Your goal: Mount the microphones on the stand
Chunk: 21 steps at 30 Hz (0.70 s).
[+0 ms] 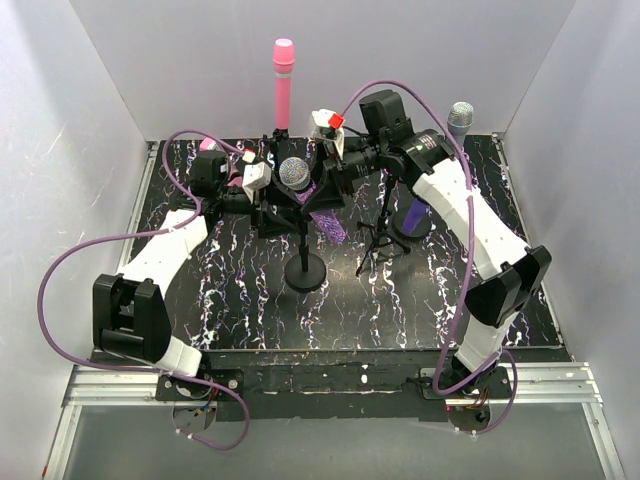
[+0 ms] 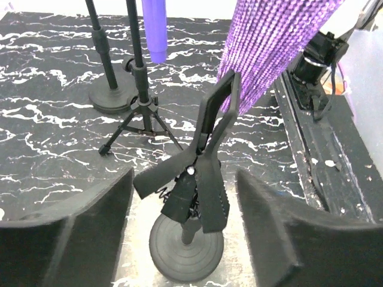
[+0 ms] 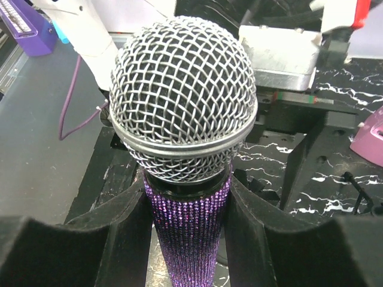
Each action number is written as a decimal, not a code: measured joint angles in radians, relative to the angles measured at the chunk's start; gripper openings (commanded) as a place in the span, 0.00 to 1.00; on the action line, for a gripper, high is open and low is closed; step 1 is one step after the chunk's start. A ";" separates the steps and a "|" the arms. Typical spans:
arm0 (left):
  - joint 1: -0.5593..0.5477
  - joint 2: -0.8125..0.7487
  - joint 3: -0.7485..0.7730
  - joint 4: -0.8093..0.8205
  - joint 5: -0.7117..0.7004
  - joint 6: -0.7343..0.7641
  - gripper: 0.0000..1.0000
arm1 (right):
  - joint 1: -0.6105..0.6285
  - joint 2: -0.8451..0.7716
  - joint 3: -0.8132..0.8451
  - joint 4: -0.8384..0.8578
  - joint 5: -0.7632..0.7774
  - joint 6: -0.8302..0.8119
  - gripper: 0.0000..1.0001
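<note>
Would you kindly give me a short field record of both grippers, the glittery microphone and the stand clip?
Right gripper: shut on the glittery microphone, just below its mesh head
Left gripper: open, fingers either side of the stand clip
Contact: the glittery microphone's body lies against the stand clip's upper arm; whether it is seated, cannot tell
Stand base: round, on the marbled table
Pink microphone: upright at the back

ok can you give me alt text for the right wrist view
A glittery purple microphone with a silver mesh head fills the frame, its body clamped between the two black fingers of the right gripper. Behind it lie a black marbled table and, at the right edge, part of a pink object.
</note>
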 measured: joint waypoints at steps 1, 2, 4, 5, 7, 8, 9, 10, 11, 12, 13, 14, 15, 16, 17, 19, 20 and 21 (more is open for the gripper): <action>0.000 -0.002 0.001 0.006 0.000 0.005 0.98 | 0.001 0.006 0.000 0.005 0.003 0.006 0.01; -0.001 -0.006 0.001 0.005 -0.009 0.002 0.98 | 0.001 0.015 0.000 0.008 0.008 0.015 0.01; -0.002 -0.015 0.001 0.003 -0.019 -0.004 0.98 | 0.001 0.025 0.000 0.009 0.018 0.023 0.01; -0.002 -0.018 0.001 0.003 -0.022 -0.006 0.98 | 0.001 0.027 0.000 0.009 0.023 0.024 0.01; -0.002 -0.024 0.001 0.006 -0.025 -0.006 0.98 | 0.000 0.027 0.000 0.009 0.029 0.025 0.01; -0.002 -0.025 0.001 0.007 -0.025 -0.006 0.98 | -0.001 0.027 0.001 0.009 0.028 0.024 0.01; -0.002 -0.025 0.001 0.007 -0.025 -0.005 0.98 | -0.002 0.027 0.001 0.009 0.029 0.022 0.01; -0.001 -0.025 0.001 0.006 -0.025 -0.005 0.98 | -0.002 0.027 0.001 0.008 0.029 0.020 0.01; -0.001 -0.025 0.001 0.006 -0.025 -0.005 0.98 | -0.002 0.027 0.001 0.005 0.031 0.018 0.01; 0.000 -0.025 0.001 0.004 -0.025 -0.003 0.98 | -0.002 0.027 0.001 0.004 0.031 0.018 0.01; 0.000 -0.025 0.002 -0.002 -0.024 0.003 0.98 | -0.002 0.027 0.001 0.004 0.031 0.018 0.01; 0.001 -0.024 0.005 -0.014 -0.023 0.013 0.93 | -0.002 0.027 0.002 0.004 0.031 0.018 0.01; 0.002 -0.021 0.010 -0.032 -0.021 0.023 0.88 | -0.002 0.027 0.002 0.003 0.032 0.018 0.01; 0.003 -0.016 0.018 -0.048 -0.019 0.031 0.83 | -0.002 0.027 0.002 0.003 0.032 0.018 0.01; 0.005 -0.010 0.025 -0.060 -0.015 0.038 0.76 | -0.002 0.027 0.002 0.003 0.032 0.018 0.01; 0.008 -0.001 0.031 -0.079 -0.008 0.047 0.47 | -0.002 0.027 0.004 0.003 0.032 0.018 0.01; 0.009 0.002 0.032 -0.087 -0.006 0.049 0.37 | -0.002 0.027 0.007 0.002 0.032 0.018 0.01; 0.011 0.003 0.032 -0.094 -0.006 0.051 0.29 | -0.002 0.028 0.010 0.003 0.032 0.019 0.01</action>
